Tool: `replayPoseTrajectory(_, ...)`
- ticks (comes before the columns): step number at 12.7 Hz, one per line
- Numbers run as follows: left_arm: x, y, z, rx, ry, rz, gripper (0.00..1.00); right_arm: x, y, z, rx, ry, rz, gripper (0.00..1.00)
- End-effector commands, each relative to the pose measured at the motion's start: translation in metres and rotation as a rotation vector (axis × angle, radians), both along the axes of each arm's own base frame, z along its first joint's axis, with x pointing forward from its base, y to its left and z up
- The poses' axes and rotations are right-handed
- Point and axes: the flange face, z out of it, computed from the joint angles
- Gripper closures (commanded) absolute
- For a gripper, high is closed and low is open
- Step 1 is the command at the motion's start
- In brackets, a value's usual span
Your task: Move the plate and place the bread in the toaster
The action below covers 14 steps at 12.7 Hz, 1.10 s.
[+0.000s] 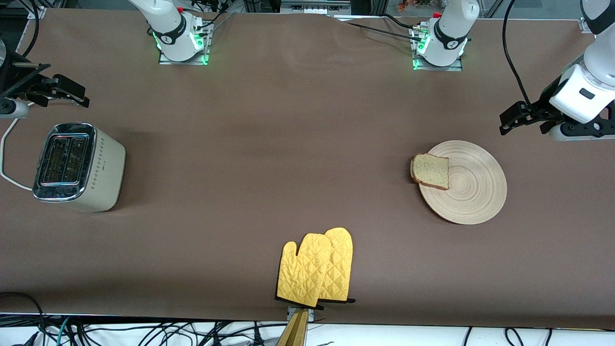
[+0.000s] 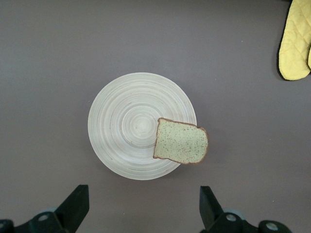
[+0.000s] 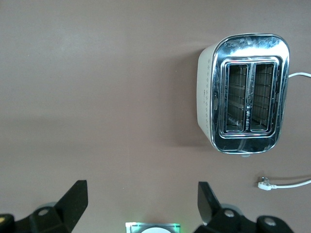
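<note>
The pale wooden plate [image 1: 473, 192] lies toward the left arm's end of the table. The bread [image 1: 431, 171] lies flat on the plate's rim on the side toward the right arm's end and overhangs it a little. Both show in the left wrist view: the plate [image 2: 126, 126] and the bread [image 2: 181, 141]. My left gripper [image 1: 523, 126] hangs open and empty over bare table beside the plate, also seen in the left wrist view [image 2: 144, 191]. The cream toaster [image 1: 77, 166] stands at the right arm's end, both slots empty [image 3: 248, 92]. My right gripper [image 1: 67, 96] is open and empty over the table beside it [image 3: 142, 189].
Two yellow oven mitts [image 1: 317, 269] lie at the table's edge nearest the front camera, also visible in the left wrist view [image 2: 295, 43]. The toaster's white cord [image 1: 7, 163] loops beside it, its plug [image 3: 265, 183] loose on the table. Brown cloth covers the table.
</note>
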Motion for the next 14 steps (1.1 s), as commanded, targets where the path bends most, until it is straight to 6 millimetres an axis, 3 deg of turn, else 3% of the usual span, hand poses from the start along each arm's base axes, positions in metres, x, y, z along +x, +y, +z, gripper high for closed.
replayPoseTrajectory(1, 0.003, -0.007, 0.000, 0.027, 0.012, -0.007, 0.00, 0.002, -0.002, 0.006, -0.011, -0.006, -0.011, 0.00)
replayPoseTrajectory(5, 0.004, -0.001, 0.002, 0.028, 0.008, -0.006, 0.00, 0.002, -0.002, 0.005, -0.010, -0.005, 0.000, 0.00)
replayPoseTrajectory(6, 0.007, 0.003, 0.013, 0.010, -0.014, 0.013, 0.00, 0.002, -0.003, 0.004, -0.007, -0.002, -0.002, 0.00)
replayPoseTrajectory(13, 0.014, 0.006, 0.013, 0.020, -0.016, 0.017, 0.00, 0.002, 0.003, 0.005, -0.010, -0.002, 0.009, 0.00)
replayPoseTrajectory(14, 0.014, -0.001, 0.012, 0.026, -0.016, 0.005, 0.00, 0.001, 0.003, 0.005, -0.010, -0.002, 0.009, 0.00)
